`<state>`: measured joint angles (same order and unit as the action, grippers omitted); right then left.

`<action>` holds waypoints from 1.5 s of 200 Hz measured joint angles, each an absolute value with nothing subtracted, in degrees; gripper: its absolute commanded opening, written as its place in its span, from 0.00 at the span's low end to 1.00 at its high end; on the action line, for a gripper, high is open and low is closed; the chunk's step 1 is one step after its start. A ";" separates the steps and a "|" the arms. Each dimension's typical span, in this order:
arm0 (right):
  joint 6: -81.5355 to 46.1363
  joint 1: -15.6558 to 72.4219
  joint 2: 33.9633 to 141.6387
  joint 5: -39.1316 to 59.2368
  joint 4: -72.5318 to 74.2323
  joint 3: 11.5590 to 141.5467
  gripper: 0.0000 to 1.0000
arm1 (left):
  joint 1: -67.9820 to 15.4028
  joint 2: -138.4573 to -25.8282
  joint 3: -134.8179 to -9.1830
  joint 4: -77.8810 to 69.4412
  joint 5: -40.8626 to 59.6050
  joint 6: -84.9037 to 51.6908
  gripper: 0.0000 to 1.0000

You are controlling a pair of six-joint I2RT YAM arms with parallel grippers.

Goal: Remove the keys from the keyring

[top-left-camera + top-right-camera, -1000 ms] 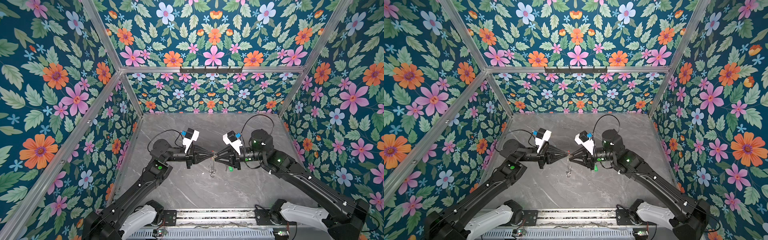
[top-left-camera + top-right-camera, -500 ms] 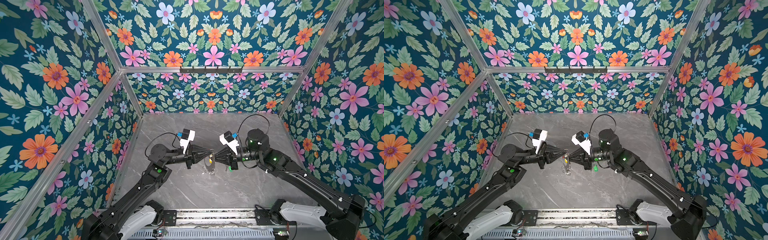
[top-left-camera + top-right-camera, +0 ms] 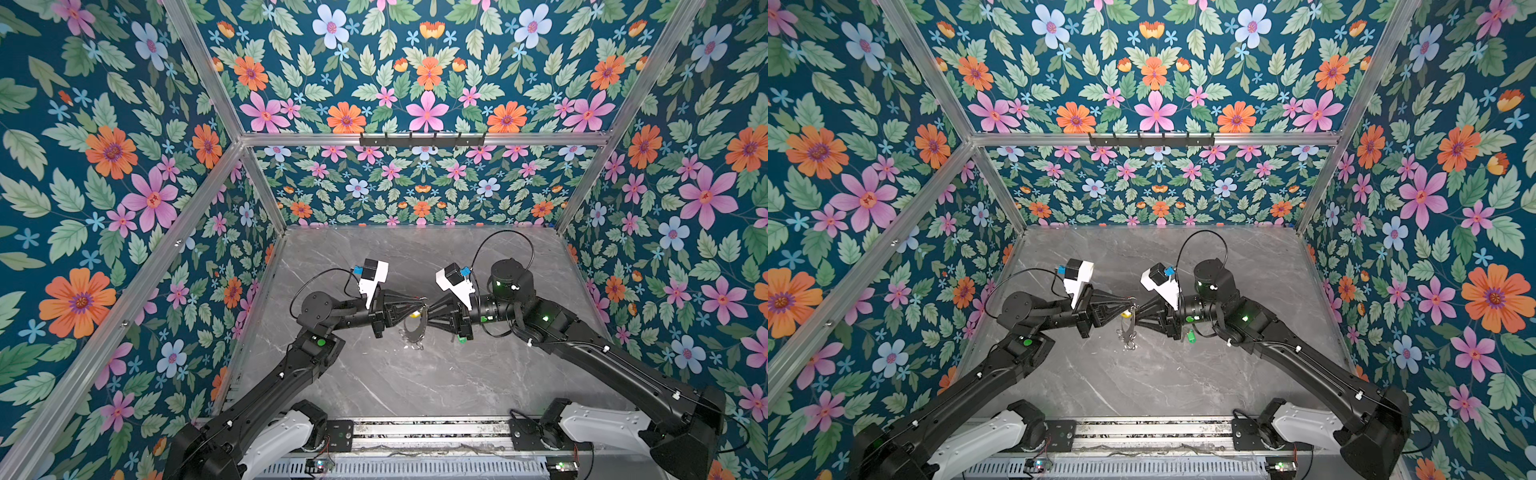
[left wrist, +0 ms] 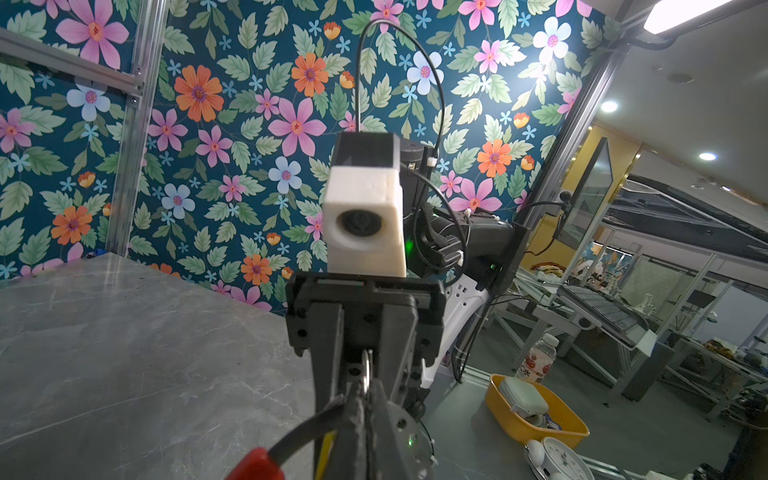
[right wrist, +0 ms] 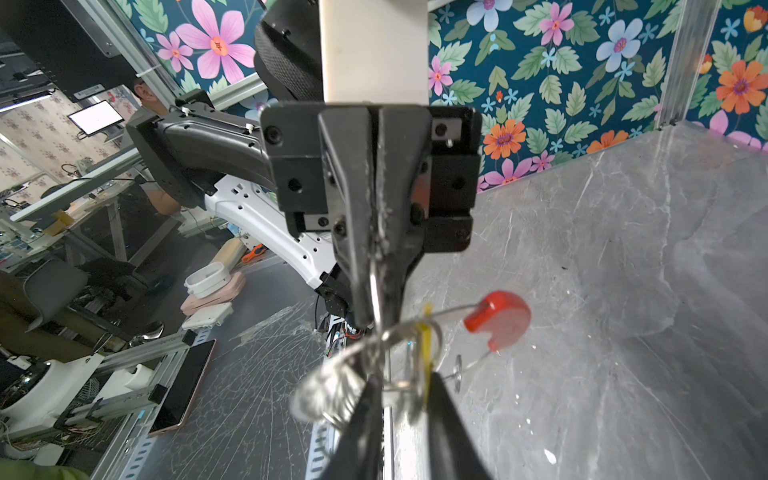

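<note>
Left wrist view is catching a bottle [image 4: 538, 361] beyond the table, its label partly reading "C水". Two grippers are meeting tip to tip above the middle of the table [image 3: 374, 386]. There the left gripper [image 5: 376, 313] is pinching one keyring [image 5: 390, 331], jaws pressed together, while the right gripper [image 5: 403, 384] is keeping its jaws slightly apart near one yellow key [image 5: 426, 353]. One red sleeve [image 5: 498, 318] is riding on the wire. One green key [image 3: 460, 340] is showing under the right gripper's body, apart from the keyring.

Dark teal floral wallpaper [image 3: 124, 166] covered the walls, framed by aluminium bars [image 3: 291, 139], and a black hook rail [image 3: 422, 141] sat on the back bar. The tabletop [image 3: 395, 382] was grey marble. Beyond it, ceiling lights [image 4: 609, 107] glowed over a yellow tub [image 4: 511, 419]
</note>
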<state>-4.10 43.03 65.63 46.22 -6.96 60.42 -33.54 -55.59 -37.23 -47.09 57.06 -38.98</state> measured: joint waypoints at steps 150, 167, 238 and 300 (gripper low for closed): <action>-21.45 32.99 60.05 48.99 9.21 58.37 0.49 | -33.47 -54.08 -36.67 -46.22 55.18 -36.58 0.00; -23.94 34.11 62.41 50.68 11.77 59.35 0.48 | -33.47 -53.93 -36.67 -46.04 54.81 -35.79 0.00; -21.69 38.54 66.04 51.75 8.69 62.46 0.33 | -33.47 -53.52 -36.42 -45.45 52.84 -35.29 0.00; -20.56 39.09 66.96 51.77 6.74 62.83 0.14 | -33.47 -53.10 -36.29 -45.01 52.05 -34.48 0.00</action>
